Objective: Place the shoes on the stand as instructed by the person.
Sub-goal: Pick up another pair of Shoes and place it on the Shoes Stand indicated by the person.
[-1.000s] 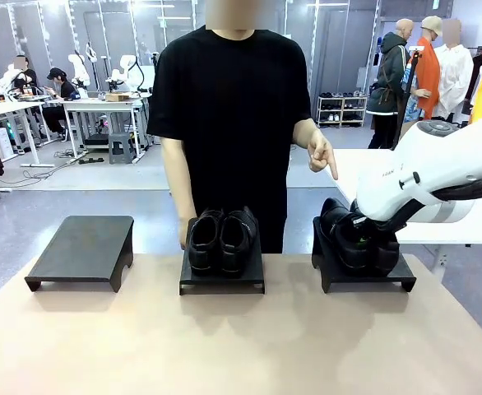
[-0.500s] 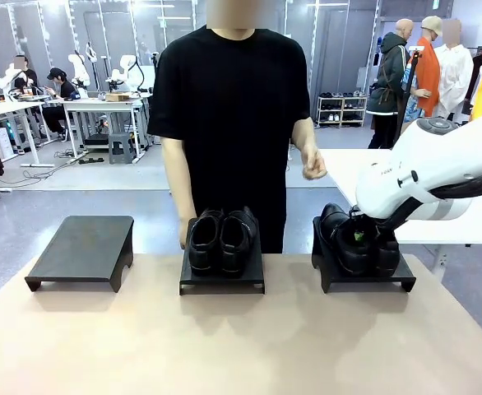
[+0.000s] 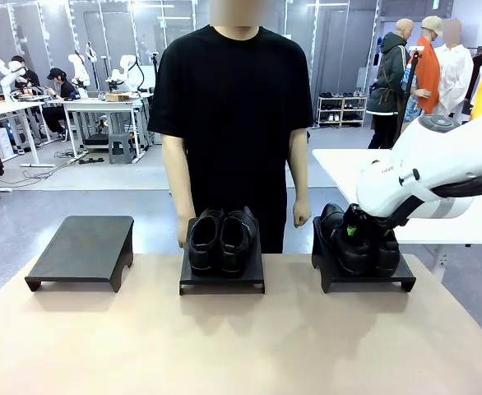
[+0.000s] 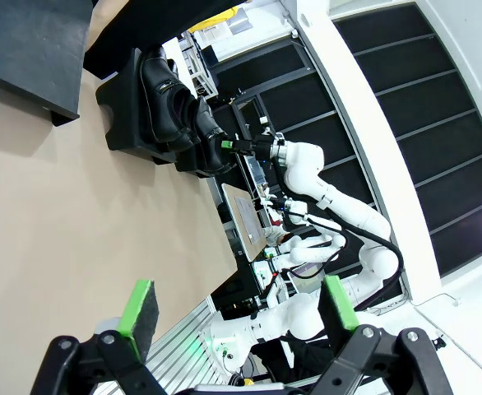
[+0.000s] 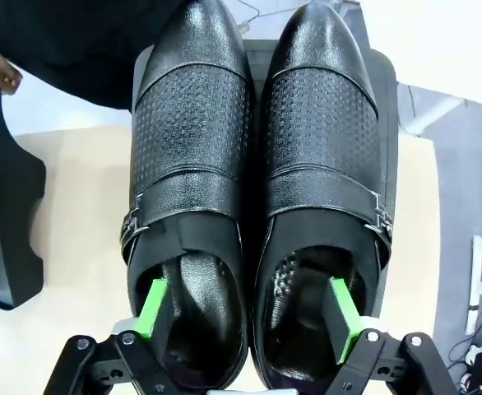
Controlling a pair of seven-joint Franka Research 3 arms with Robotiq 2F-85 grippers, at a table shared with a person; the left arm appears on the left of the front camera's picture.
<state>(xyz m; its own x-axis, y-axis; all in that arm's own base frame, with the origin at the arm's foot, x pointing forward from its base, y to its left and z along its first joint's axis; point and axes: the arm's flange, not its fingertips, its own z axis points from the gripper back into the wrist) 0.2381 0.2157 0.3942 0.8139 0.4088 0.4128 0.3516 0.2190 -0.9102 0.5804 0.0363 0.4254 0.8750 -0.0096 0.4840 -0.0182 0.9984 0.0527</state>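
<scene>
Right pair heels [image 3: 373,247]: hidden behind the right arm [image 3: 426,177].
Right gripper [image 5: 247,311]: fingertips seemingly sunk inside the shoe openings.

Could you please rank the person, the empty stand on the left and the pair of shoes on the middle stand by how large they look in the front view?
1. The person, by far.
2. The empty stand.
3. The pair of shoes.

All stand at a similar distance, so nearness hardly skews this.
</scene>
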